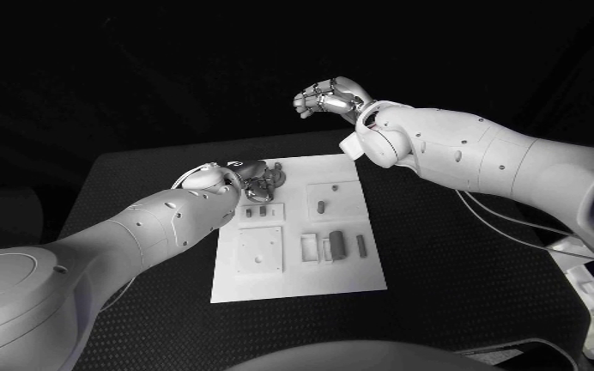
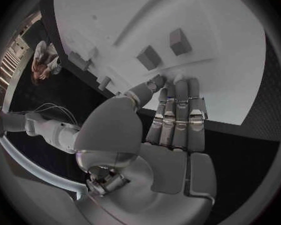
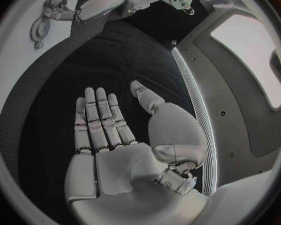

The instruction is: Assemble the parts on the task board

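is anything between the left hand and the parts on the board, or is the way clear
Nothing visible stands in the way. The left hand is already over the far-left part of the task board, holding nothing, and the grey parts lie uncovered on it. The right hand hangs open, well beyond the board.

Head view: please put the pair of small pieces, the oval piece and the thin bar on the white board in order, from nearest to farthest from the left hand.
1. The pair of small pieces, close to the left hand, on the left side of the board.
2. The oval piece, further right, in a raised square.
3. The thin bar, by the board's right edge, nearer the robot.
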Controlling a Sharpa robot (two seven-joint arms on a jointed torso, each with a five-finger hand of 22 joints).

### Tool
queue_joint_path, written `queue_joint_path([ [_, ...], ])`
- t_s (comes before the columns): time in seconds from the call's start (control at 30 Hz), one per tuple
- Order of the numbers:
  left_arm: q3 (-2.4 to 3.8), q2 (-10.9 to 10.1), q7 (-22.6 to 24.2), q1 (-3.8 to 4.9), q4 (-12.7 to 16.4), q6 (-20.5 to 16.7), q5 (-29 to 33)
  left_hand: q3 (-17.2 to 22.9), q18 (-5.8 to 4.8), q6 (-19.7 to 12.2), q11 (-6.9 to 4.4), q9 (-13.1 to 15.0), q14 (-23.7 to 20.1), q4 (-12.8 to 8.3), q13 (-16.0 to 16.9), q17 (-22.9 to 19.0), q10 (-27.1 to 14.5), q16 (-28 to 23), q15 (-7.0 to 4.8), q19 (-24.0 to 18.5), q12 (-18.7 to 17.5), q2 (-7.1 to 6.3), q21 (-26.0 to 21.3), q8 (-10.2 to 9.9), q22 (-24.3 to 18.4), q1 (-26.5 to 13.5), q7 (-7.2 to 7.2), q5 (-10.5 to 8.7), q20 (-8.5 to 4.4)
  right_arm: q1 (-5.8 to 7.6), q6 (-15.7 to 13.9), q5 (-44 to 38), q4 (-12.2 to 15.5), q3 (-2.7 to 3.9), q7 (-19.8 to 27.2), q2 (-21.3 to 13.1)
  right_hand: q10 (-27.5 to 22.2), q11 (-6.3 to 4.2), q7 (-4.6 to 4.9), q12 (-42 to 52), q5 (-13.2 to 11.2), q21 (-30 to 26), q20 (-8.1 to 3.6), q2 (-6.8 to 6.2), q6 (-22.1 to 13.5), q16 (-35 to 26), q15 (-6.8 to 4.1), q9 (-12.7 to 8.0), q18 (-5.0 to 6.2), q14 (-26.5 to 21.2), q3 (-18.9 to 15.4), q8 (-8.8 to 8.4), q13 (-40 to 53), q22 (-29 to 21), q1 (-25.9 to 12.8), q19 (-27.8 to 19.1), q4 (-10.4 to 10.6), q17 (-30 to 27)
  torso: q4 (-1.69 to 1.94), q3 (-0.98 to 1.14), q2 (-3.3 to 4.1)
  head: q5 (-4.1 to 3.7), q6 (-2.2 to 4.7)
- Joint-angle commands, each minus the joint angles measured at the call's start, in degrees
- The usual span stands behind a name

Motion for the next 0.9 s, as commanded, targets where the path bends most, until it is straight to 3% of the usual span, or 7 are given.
queue_joint_path([
  [0.03,-0.29,0.0,-0.4,-0.72,0.0,1.3,-1.0,0.1,0.03,0.6,0.00,-0.1,0.6,0.0,0.0,0.1,0.4,-0.3,0.00,0.5,0.1,-0.17,-0.2,0.3,-0.1,0.2,-0.01,0.08,-0.07,0.03,0.9,-0.2,0.1,0.03,0.5,0.0,0.1,0.11,1.10,-0.2,-0.1,-0.1,-0.07,0.09,-0.3,0.0,-0.10,-0.1,-0.21,-0.3,0.1,0.12,0.0,0.1,-0.4,-0.4,0.1,-0.1,0.03,-0.04,0.00,-0.02,-0.23],
  [0.43,-0.39,0.0,1.7,-0.91,0.5,1.2,-1.0,-0.8,-0.06,2.0,-0.62,-0.1,1.0,0.0,0.4,0.6,2.1,-0.6,-0.26,0.8,0.6,-0.46,-0.2,1.0,-0.1,-0.4,-0.68,-0.06,-0.30,0.03,0.6,-0.3,-0.1,0.03,0.3,0.2,0.1,0.11,1.11,-0.2,-0.1,-0.1,-0.08,0.11,-0.3,0.0,-0.10,-0.1,-0.22,-0.4,0.1,0.13,0.0,0.1,-0.4,-0.4,0.1,-0.1,-0.01,-0.12,-0.03,-0.15,-0.66],
  [0.9,-0.49,0.1,1.9,-1.56,0.4,0.8,-1.0,-1.1,-0.09,2.2,-0.57,-0.2,1.0,0.0,0.5,0.7,2.2,-0.7,-0.27,0.8,0.5,-0.70,-0.3,1.0,-0.2,-0.5,-0.62,-0.21,-0.34,0.03,0.6,-0.3,-0.1,0.03,0.3,0.2,0.1,0.11,1.11,-0.2,-0.1,-0.1,-0.08,0.09,-0.3,0.0,-0.10,-0.1,-0.23,-0.4,0.0,0.14,0.0,0.1,-0.4,-0.4,0.1,-0.1,-0.01,-0.05,-0.02,-0.44,-0.87],
])
